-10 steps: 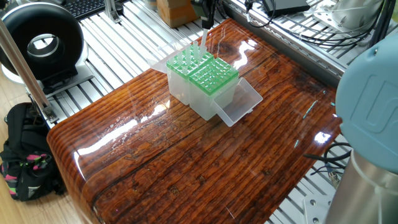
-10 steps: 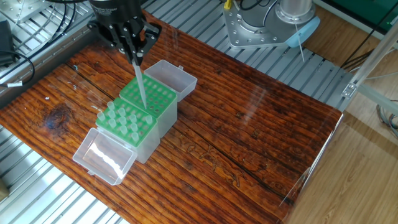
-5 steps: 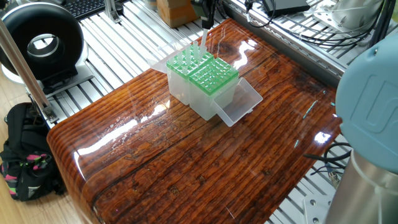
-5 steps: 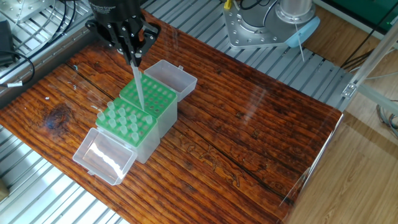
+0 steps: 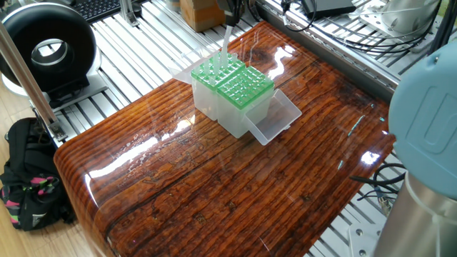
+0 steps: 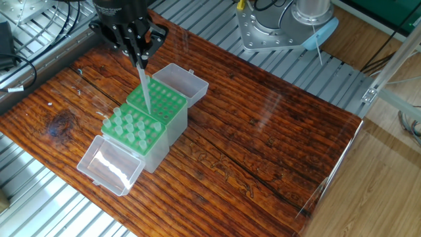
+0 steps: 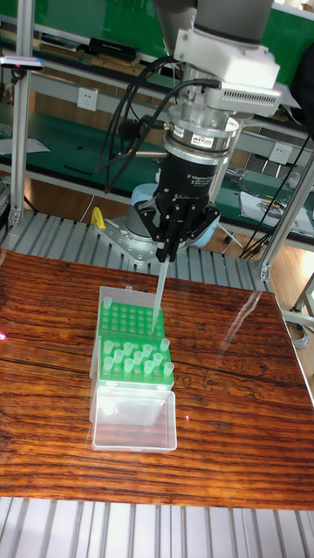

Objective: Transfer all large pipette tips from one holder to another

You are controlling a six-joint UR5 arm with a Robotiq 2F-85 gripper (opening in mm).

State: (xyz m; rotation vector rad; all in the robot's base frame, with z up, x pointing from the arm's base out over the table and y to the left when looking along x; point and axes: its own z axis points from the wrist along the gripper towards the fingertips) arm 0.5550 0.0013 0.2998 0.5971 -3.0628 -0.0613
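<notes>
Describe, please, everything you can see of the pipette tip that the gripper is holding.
The pipette tip is a slender, translucent whitish plastic cone, wider at the top and tapering to a point. The gripper clamps its upper end between the fingers, so it hangs nearly upright, point down. It is lifted above the two green holders, its point over the far, emptier rack beside the rack that holds the remaining tips. Whether its point clears that rack cannot be told.

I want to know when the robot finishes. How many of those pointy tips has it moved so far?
One sits in the emptier green holder already, so just one looks done. The hand is pinching one large pipette tip, hanging point-down over the holders. A whole cluster of tips in the nearer holder is left to move, so it is only starting.
</notes>
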